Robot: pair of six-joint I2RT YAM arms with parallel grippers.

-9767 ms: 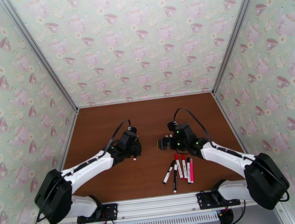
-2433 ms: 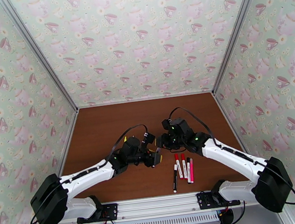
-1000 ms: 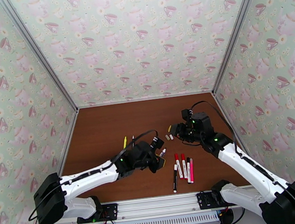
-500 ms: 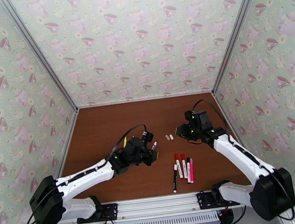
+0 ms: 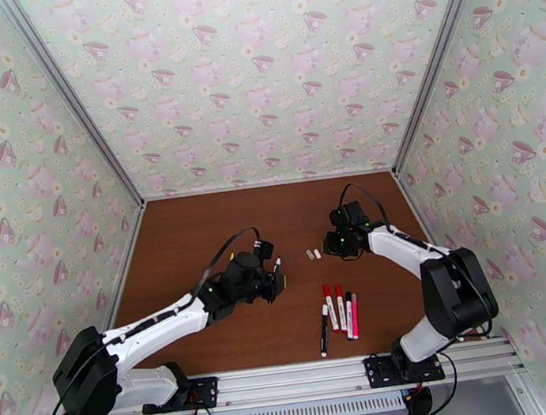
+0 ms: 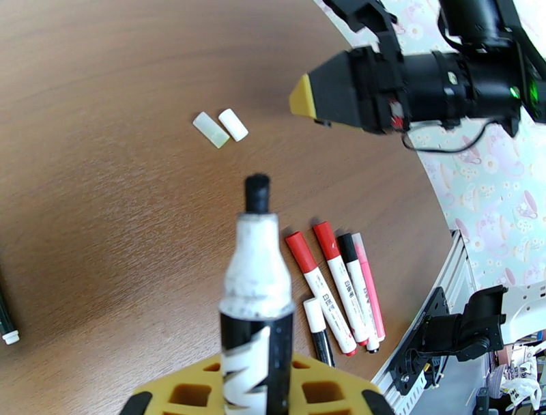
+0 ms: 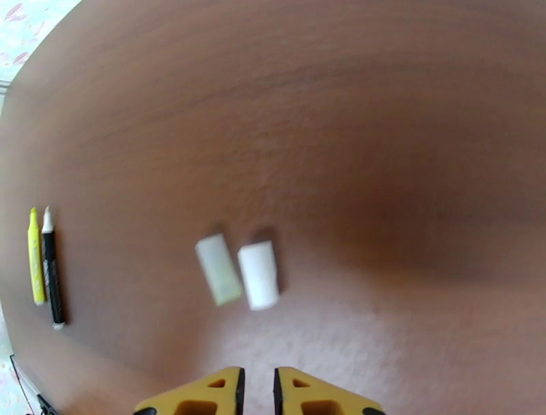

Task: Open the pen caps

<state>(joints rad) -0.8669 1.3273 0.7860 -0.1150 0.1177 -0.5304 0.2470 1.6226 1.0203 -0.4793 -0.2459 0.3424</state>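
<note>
My left gripper (image 5: 275, 277) is shut on a black-barrelled pen (image 6: 258, 287) whose bare black tip (image 6: 257, 193) points away from the fingers; it sits in the grip (image 6: 258, 382) without a cap. Two pen caps, one yellowish (image 7: 218, 269) and one white (image 7: 259, 274), lie side by side on the table (image 5: 196, 230). The same pair shows from above as caps (image 5: 313, 254). My right gripper (image 5: 331, 243) hovers just right of them, its fingers (image 7: 228, 390) apart with no cap visible between them. Several capped pens (image 5: 339, 307) lie in a row near the front edge.
A yellow pen (image 7: 35, 256) and a black pen (image 7: 50, 269) lie together at the left of the table. In the left wrist view the row holds red-capped pens (image 6: 321, 293), a black-capped one (image 6: 358, 290) and a pink one (image 6: 370, 293). Patterned walls enclose the table.
My left gripper has carried the uncapped pen back and to the left, away from the row of pens. The right arm has folded in while its gripper stays beside the two caps.
</note>
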